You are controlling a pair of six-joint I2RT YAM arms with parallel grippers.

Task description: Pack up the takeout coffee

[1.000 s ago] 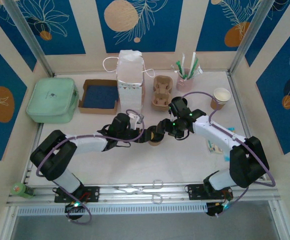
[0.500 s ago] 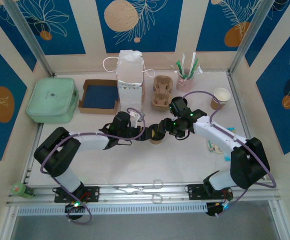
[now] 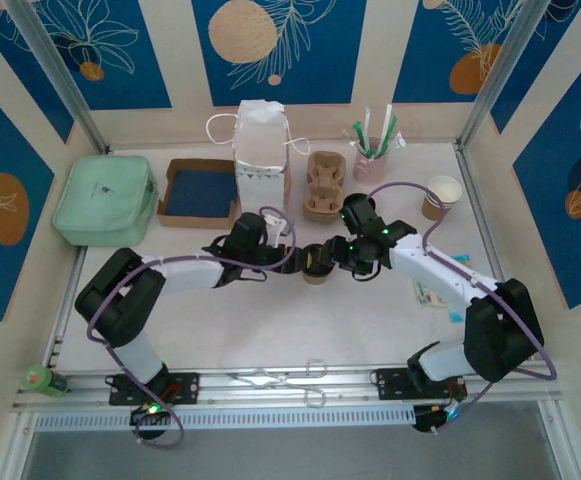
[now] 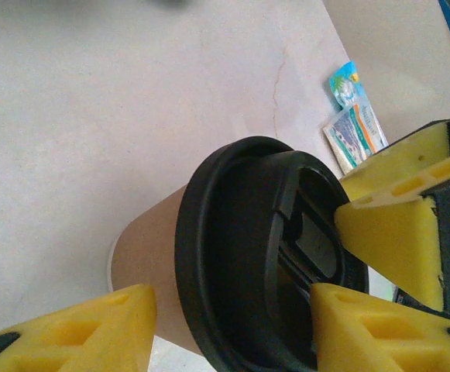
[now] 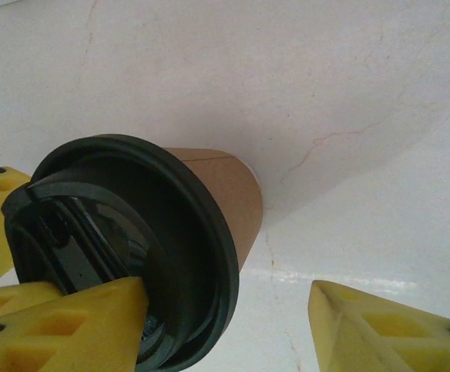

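Two grippers meet at the takeout coffee point(image 3: 315, 266) mid-table point(image 3: 270, 330), left gripper point(image 3: 292, 262) and right gripper point(image 3: 338, 257) on opposite sides.

Left wrist: left gripper point(image 4: 232, 304) straddles the cup point(image 4: 209, 256), jaws half open, one finger on the paper wall, the other at the black lid's rim. Sachets point(image 4: 352, 124) lie beyond.

Right wrist: right gripper point(image 5: 225, 294) spread wide, one finger on the lid point(image 5: 124, 248), the other apart from the cup over bare table.

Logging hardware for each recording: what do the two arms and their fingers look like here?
The left arm and right arm have white links between bulky black joints, with purple cables looping alongside. Small green lights glow on the right arm's wrist. The fingers are blocky yellow pieces with moulded recesses.
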